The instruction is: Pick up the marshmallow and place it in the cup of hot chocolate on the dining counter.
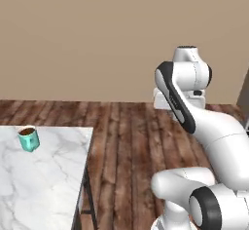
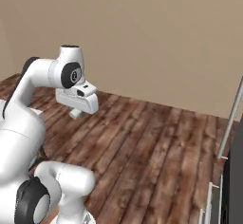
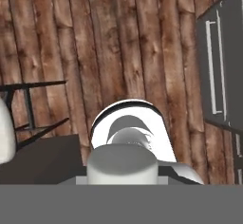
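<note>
1. The cup of hot chocolate (image 1: 28, 138) stands at the far left of the marble bench (image 1: 44, 185); I spot the marshmallow between the gripper's fingers
2. The gripper (image 2: 76, 113) hangs above wooden floor (image 2: 142, 142), well right of the bench; it is closed on the marshmallow
3. Picking seems done, placing undone

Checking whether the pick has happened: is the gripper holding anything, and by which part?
Yes: the gripper hangs over the wooden floor, the marshmallow between its fingertips; the cup of hot chocolate sits apart on the dining counter.

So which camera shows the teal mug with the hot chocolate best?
The left base view. There the mug stands upright near the far edge of the marble counter, with its dark drink visible from above. The right base view and the hand view look at wooden floor instead, so they add nothing about the mug.
</note>
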